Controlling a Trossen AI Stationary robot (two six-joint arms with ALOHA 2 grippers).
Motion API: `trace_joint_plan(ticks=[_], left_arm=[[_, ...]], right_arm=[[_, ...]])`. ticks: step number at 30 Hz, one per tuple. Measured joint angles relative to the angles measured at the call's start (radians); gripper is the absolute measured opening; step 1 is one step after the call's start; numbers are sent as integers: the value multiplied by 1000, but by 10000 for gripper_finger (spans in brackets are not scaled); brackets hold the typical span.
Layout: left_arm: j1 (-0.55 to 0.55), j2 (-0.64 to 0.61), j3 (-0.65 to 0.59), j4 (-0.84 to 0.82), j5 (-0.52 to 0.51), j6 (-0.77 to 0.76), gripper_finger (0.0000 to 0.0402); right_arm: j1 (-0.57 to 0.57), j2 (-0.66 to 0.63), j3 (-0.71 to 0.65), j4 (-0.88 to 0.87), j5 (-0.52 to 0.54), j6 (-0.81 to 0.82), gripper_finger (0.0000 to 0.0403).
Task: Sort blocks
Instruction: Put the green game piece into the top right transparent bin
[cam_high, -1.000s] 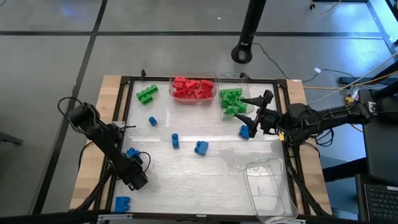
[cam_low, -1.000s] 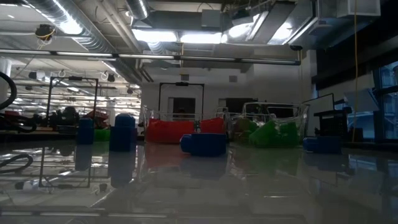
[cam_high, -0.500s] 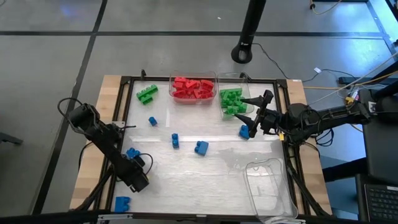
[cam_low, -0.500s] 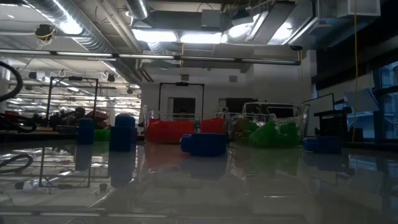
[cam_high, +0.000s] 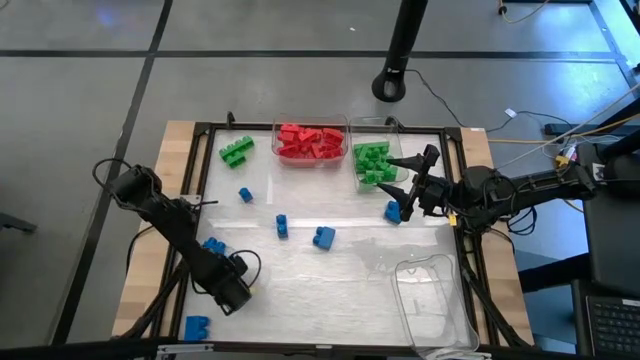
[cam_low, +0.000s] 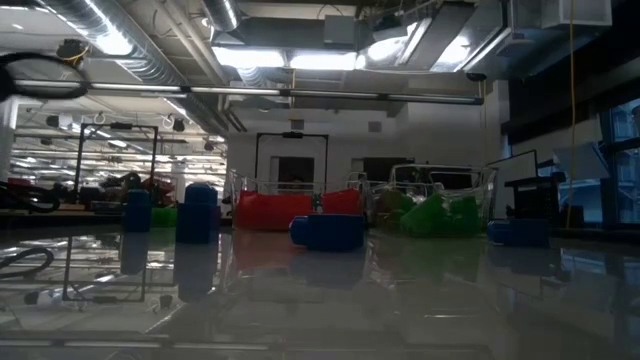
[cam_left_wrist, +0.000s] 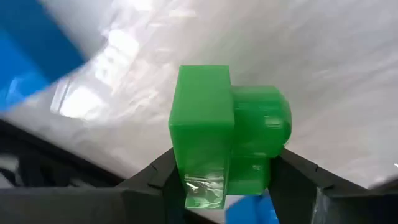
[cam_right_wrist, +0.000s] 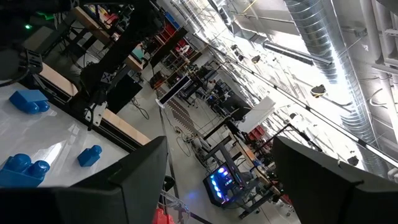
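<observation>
The white table (cam_high: 330, 280) sits in a dark frame, and both arms reach in over it from opposite sides. The left arm stretches from its base at the table's left edge down toward the near left corner, its elbow bent, ending in the left gripper (cam_high: 237, 293) low over the surface. From its wrist camera, that claw (cam_left_wrist: 227, 186) is clamped on a green block (cam_left_wrist: 224, 158), one finger on each side of it.

The right arm comes in from the right edge, lying nearly level, with the right gripper (cam_high: 412, 185) high above the table. Its two fingers stand wide apart with nothing between them, and a blue block (cam_high: 393, 211) lies on the table far below the fingertips.

An empty clear bin (cam_high: 432, 300) lies at the near right corner. At the far edge stand two more bins side by side: one (cam_high: 310, 125) full of red blocks (cam_high: 310, 142), the other (cam_high: 398, 125) holding green blocks (cam_high: 372, 162).

A cluster of green blocks (cam_high: 236, 150) lies loose near the far left corner. Blue blocks are scattered across the middle: one large (cam_high: 323, 236), two small (cam_high: 282, 226) (cam_high: 245, 195), one (cam_high: 213, 245) by the left arm, and one (cam_high: 196, 326) at the near left edge.
</observation>
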Motion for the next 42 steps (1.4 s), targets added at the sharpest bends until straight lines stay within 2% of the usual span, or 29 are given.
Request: trace_joint_plan(ticks=[9, 16, 20, 32, 38, 42], left_arm=[[124, -1, 146, 0, -172, 218, 167], [255, -2, 267, 10, -344, 474, 169], [340, -2, 304, 92, -418, 653, 170], [637, -3, 310, 549, -456, 1143, 171], [777, 13, 310, 725, -455, 1293, 171], [851, 76, 310, 844, -426, 1367, 171]], right_arm=[[0, 0, 0, 0, 0, 0, 289], [0, 0, 0, 0, 0, 0, 289], [0, 0, 0, -2, 0, 0, 289], [0, 0, 0, -9, 0, 0, 289], [0, 0, 0, -9, 0, 0, 289], [0, 0, 0, -8, 0, -3, 289]])
